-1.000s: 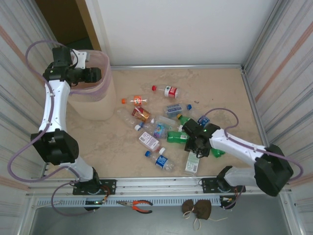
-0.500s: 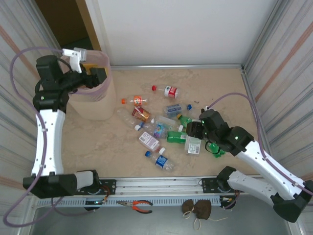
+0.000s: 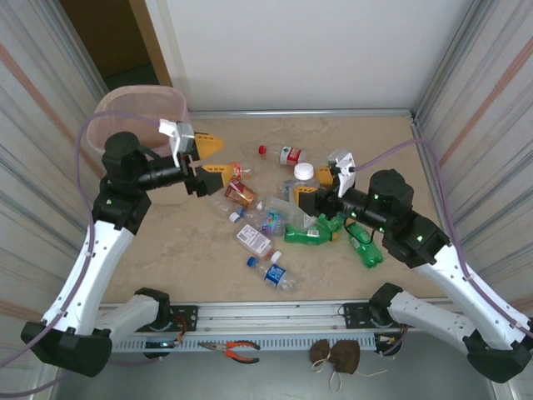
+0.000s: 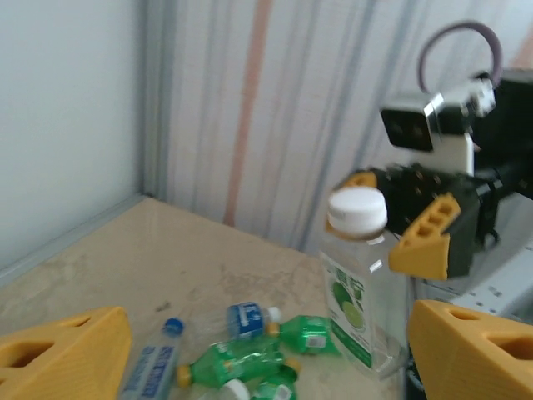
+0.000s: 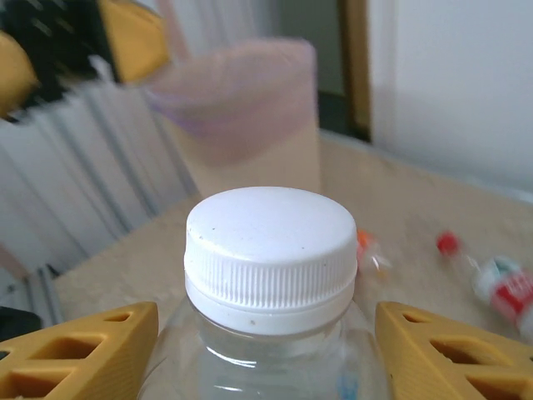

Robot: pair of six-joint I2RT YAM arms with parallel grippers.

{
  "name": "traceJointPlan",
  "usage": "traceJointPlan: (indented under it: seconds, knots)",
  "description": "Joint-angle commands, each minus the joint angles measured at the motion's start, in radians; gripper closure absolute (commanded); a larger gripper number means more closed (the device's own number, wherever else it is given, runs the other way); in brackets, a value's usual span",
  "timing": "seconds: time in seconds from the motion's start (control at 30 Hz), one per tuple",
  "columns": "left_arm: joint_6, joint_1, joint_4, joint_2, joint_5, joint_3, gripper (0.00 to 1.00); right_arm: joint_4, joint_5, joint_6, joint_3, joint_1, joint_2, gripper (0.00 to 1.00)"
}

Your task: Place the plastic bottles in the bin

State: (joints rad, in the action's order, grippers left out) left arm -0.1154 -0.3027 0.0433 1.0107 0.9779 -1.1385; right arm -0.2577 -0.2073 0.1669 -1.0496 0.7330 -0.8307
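Note:
My right gripper (image 3: 310, 188) (image 5: 266, 333) is shut on a clear bottle with a white cap (image 3: 305, 172) (image 5: 271, 242), held upright above the floor. The left wrist view shows this bottle (image 4: 360, 275) with its lime label. My left gripper (image 3: 211, 160) (image 4: 266, 333) hangs open and empty over the left end of the pile, away from the bin. The pale pink bin (image 3: 125, 121) (image 5: 241, 108) stands at the back left. Loose plastic bottles lie mid-floor: a red-capped one (image 3: 287, 155), an orange one (image 3: 233, 171), green ones (image 3: 304, 234) (image 4: 237, 360) and a blue-labelled one (image 3: 271, 272).
Corrugated walls close in on both sides, and a white wall stands at the back. Red-handled pliers (image 3: 241, 350) and a brown object (image 3: 336, 354) lie on the front ledge beyond the rail. Bare floor lies between the bin and the pile.
My left arm swung from the bin toward the middle of the floor, and its jaws opened wider. My right arm rose from the pile with the white-capped bottle and carried it leftward.

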Motion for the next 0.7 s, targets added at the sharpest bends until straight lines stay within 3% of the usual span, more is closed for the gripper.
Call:
traceJointPlan:
  seconds: [0.0,0.37,0.67]
  knots:
    - [0.091,-0.074,-0.129,-0.026,0.054,0.012,0.1,0.153,-0.175,-0.092,-0.069,0.0,-0.011,0.57]
    - [0.172,-0.316,-0.127,0.078,0.056,-0.051,0.03,0.279,-0.411,-0.089,-0.151,0.018,-0.073,0.58]
    - [0.104,-0.379,-0.111,0.159,0.069,-0.124,0.15,0.291,-0.428,-0.106,-0.167,0.038,-0.082,0.59]
